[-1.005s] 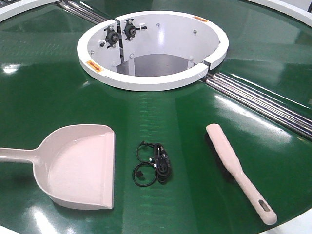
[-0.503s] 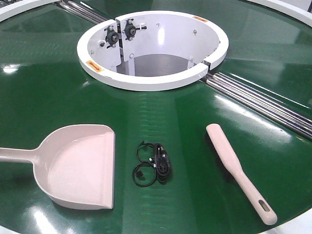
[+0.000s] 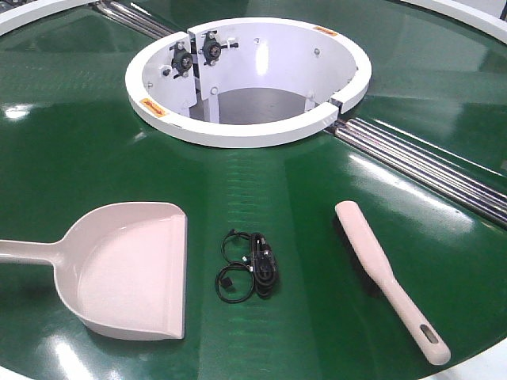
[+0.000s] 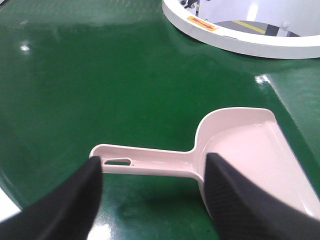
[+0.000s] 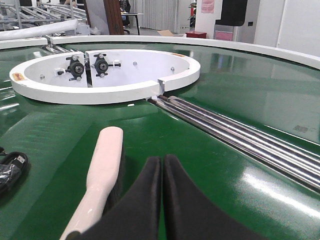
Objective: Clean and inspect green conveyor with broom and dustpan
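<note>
The green conveyor (image 3: 95, 142) fills the front view around its white ring hub (image 3: 245, 127). The pale pink dustpan (image 3: 131, 269) lies at the front left, its handle pointing left. The pale pink broom (image 3: 388, 281) lies at the front right, bristles down. In the left wrist view my left gripper (image 4: 152, 167) stands open above the belt, its fingers either side of the dustpan (image 4: 240, 150) handle, apart from it. In the right wrist view my right gripper (image 5: 162, 162) is shut on nothing, just right of the broom (image 5: 102, 167). Neither gripper shows in the front view.
A coiled black cable bundle (image 3: 252, 267) lies on the belt between dustpan and broom, its end also seen as a black cable (image 5: 10, 167) at the left in the right wrist view. Silver roller strips (image 3: 428, 170) run from the hub toward the right edge. The hub's opening is deep.
</note>
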